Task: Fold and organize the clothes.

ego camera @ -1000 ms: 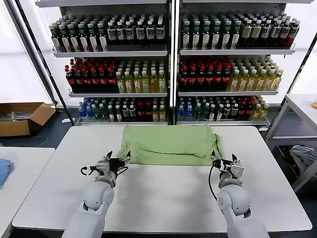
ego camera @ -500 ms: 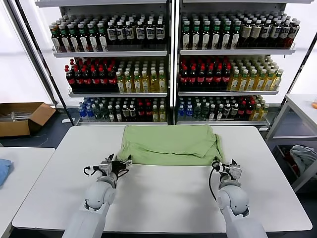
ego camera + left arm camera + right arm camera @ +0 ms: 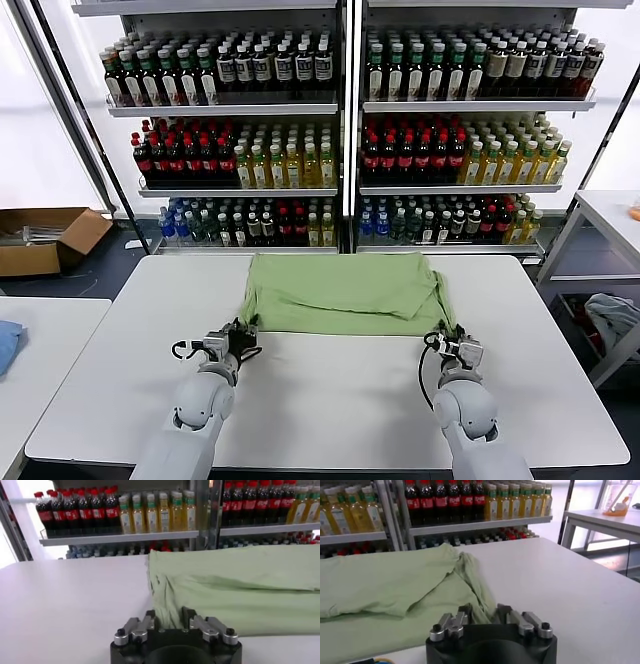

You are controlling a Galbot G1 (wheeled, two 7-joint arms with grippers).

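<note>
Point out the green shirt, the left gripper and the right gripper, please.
green shirt (image 3: 345, 290): head view, middle of the folded cloth.
left gripper (image 3: 170, 621): left wrist view, between the fingertips, at the shirt's near hem.
right gripper (image 3: 484, 613): right wrist view, between the fingertips, at the shirt's near corner.

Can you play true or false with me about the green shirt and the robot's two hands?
1. The green shirt lies on the white table. True.
2. The left end effector hangs high above the shirt. False: it is down at the shirt's near left corner, closed on the cloth.
3. The right end effector pinches the shirt's near right corner. True.
4. The shelves behind the table hold books. False: they hold bottles.
5. A cardboard box sits on the table. False: it sits off to the left, beyond the table.
</note>
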